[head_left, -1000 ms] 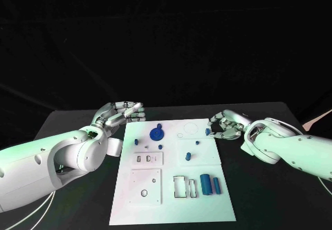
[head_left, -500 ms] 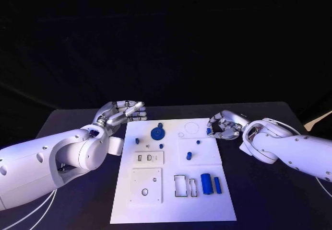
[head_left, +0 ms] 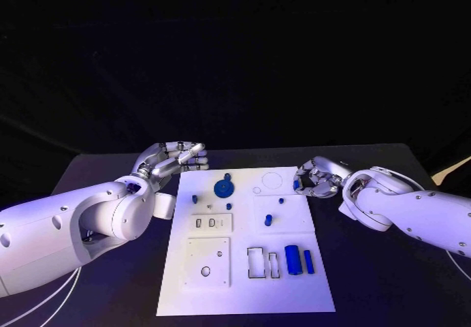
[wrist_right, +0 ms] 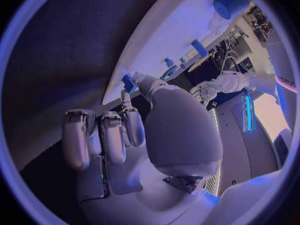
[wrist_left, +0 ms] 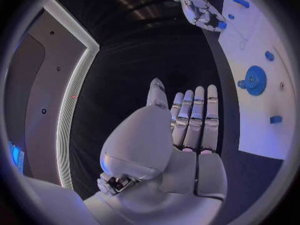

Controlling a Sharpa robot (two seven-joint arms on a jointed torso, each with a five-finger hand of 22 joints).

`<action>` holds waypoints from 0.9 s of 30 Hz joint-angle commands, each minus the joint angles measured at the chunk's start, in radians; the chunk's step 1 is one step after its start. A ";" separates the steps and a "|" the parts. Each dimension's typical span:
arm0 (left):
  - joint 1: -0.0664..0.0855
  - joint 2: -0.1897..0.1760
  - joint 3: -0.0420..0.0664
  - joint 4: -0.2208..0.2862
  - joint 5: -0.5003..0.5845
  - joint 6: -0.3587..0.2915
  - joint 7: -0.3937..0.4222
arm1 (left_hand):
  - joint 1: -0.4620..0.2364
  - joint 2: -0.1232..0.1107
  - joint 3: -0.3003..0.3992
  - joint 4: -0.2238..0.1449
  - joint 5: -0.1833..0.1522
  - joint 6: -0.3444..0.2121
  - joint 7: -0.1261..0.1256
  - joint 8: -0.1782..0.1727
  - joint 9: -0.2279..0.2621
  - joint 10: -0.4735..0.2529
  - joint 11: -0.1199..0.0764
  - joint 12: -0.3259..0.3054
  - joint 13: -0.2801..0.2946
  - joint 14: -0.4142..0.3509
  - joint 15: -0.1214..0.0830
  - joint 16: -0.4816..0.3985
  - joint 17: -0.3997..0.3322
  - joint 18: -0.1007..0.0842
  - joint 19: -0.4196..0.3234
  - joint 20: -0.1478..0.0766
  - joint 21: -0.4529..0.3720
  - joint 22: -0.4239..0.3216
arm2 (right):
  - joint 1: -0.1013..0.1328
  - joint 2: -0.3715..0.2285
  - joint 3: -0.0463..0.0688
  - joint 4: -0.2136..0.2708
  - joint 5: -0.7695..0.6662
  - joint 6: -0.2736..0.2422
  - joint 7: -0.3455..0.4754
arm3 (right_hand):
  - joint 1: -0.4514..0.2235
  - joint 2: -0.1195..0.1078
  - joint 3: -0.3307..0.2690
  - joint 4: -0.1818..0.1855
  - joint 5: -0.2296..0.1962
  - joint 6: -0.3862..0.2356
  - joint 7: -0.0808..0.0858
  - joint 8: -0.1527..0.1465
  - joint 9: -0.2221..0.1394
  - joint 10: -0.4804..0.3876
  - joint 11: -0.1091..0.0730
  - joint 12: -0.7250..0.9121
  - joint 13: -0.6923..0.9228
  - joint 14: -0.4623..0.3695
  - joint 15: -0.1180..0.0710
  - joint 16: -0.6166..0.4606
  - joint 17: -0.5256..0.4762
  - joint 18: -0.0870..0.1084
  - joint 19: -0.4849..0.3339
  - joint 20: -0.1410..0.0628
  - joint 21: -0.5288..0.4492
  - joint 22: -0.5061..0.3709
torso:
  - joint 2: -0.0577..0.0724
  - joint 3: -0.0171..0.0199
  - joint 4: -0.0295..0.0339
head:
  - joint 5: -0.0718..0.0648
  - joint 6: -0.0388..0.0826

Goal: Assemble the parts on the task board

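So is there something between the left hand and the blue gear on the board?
Nothing visible. The left hand is off the far left corner of the task board, holding nothing, and only bare board lies between it and the blue gear.

The surface [head_left: 98, 170] is black, and its far edge runs straight across the head view. One thing lies directly on it: the white board [head_left: 246, 300] (a long plate, lengthwise toward the robot), set in the middle with dark margin on both sides.
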 commanded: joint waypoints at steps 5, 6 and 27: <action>0.001 0.000 0.001 0.002 0.001 0.018 0.005 | 0.000 0.007 -0.004 0.001 -0.005 -0.007 0.019 -0.005 0.001 -0.005 -0.003 -0.003 0.001 -0.008 0.000 -0.006 0.001 0.008 0.002 0.006 -0.007 -0.001 | -0.004 0.010 0.000 -0.004 -0.016 0.022 -0.011 | 0.002 0.009 0.006 0.001 -0.004 0.009 0.001 0.006 -0.001 0.008 0.002 0.005 0.105 0.102 0.001 0.004 0.263 -0.012 0.040 0.006 0.006 0.205 | 0.000 0.0007 0.0016 | 0.002 -0.004; 0.001 0.000 0.001 0.002 0.001 0.018 0.005 | 0.000 0.007 -0.004 0.001 -0.005 -0.007 0.019 -0.005 0.001 -0.005 -0.003 -0.003 0.001 -0.008 0.000 -0.006 0.001 0.008 0.002 0.006 -0.007 -0.001 | -0.004 0.011 -0.001 -0.005 -0.016 0.022 -0.012 | 0.002 0.009 0.006 0.001 -0.004 0.009 0.001 0.006 -0.001 0.008 0.002 0.005 0.105 0.102 0.001 0.004 0.263 -0.012 0.040 0.006 0.006 0.205 | 0.000 0.0006 0.0012 | 0.003 -0.005; 0.001 -0.002 0.001 0.002 0.001 0.018 0.004 | 0.000 0.008 -0.006 0.000 -0.005 -0.007 0.020 -0.005 0.002 -0.005 -0.003 -0.003 0.001 -0.008 0.000 -0.007 0.002 0.008 0.002 0.006 -0.007 -0.002 | -0.008 0.019 -0.001 -0.009 -0.034 -0.040 -0.033 | 0.002 0.060 0.067 -0.031 -0.018 0.096 -0.032 0.054 0.021 0.044 -0.028 0.038 0.140 0.102 -0.024 0.004 0.263 -0.017 0.055 -0.017 0.025 0.220 | 0.000 0.0014 -0.0006 | 0.006 -0.013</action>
